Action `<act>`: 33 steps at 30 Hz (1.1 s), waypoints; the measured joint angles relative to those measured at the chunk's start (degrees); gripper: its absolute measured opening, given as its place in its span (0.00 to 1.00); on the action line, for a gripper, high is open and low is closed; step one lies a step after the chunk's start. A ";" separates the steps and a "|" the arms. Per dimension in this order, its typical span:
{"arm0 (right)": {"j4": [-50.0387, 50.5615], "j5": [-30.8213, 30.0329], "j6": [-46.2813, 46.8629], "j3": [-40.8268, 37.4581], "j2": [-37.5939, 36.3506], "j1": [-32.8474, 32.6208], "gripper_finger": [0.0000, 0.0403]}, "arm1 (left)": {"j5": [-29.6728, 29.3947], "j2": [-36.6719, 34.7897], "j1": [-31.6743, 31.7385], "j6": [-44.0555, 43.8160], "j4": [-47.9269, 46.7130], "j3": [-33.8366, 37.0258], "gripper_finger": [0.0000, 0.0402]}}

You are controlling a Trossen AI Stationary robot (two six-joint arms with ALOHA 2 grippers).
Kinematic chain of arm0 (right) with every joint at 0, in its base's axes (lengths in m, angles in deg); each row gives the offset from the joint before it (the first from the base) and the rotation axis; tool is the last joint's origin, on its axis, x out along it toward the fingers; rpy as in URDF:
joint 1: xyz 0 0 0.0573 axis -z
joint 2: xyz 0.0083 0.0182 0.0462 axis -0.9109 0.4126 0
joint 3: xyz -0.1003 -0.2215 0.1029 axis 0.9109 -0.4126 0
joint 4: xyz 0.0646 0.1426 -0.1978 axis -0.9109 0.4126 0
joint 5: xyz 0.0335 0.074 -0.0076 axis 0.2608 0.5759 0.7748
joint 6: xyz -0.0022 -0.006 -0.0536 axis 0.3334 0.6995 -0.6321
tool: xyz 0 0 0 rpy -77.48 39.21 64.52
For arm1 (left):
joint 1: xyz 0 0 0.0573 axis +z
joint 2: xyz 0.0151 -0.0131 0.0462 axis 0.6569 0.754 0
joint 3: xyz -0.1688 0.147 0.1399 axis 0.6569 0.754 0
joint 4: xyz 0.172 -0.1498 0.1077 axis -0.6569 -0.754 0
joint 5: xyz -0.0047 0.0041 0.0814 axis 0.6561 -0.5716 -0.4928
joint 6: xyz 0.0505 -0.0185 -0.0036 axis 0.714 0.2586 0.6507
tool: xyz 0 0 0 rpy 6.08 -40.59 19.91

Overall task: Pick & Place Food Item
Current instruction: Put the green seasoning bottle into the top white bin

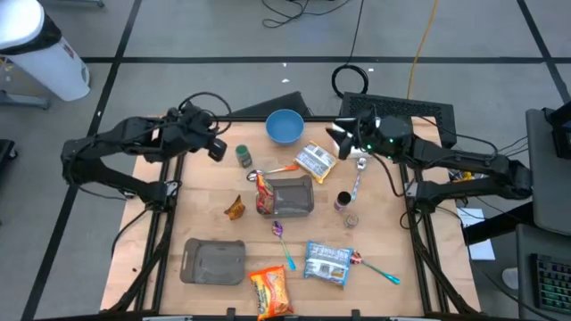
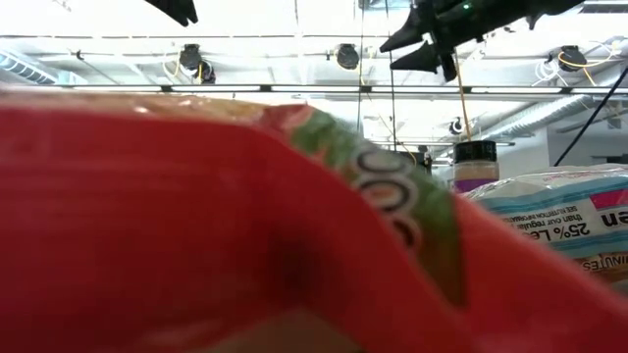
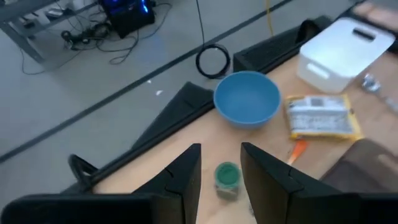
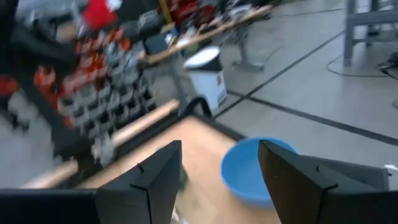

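Note:
Food items lie over the wooden table (image 1: 201, 209): a yellow-and-white snack packet (image 1: 316, 160), a red packet (image 1: 264, 192) in a grey tray (image 1: 299, 198), an orange packet (image 1: 270, 290) and a blue packet (image 1: 326, 264) near the front. My left gripper (image 1: 217, 150) hangs open and empty above the table's far left, over a small green-lidded jar (image 3: 227, 180). My right gripper (image 1: 337, 134) stands open and empty at the far right, pointing level toward the blue bowl (image 4: 255, 171).
The blue bowl (image 1: 285, 126) sits at the far edge between both grippers. A second grey tray (image 1: 214, 261), several spoons (image 1: 283, 239), a dark-lidded jar (image 1: 343, 201) and a small orange packet (image 1: 235, 208) lie about. A white box (image 3: 345, 53) stands near the snack packet.

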 joint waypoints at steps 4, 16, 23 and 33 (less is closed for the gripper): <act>-5.15 -1.75 6.44 0.00 3.42 0.02 0.52 | 4.64 0.75 4.15 3.51 -0.02 0.00 0.30; -16.33 -1.36 18.36 0.00 13.74 -4.10 0.52 | 11.76 1.84 16.74 14.96 -0.38 0.00 0.34; -18.53 -1.40 18.17 0.00 15.22 -5.32 0.52 | 19.82 1.67 27.75 17.29 -0.47 0.00 0.57; -18.53 -1.47 13.81 0.00 15.20 -4.96 0.52 | 31.04 2.25 41.13 26.27 0.46 0.00 0.89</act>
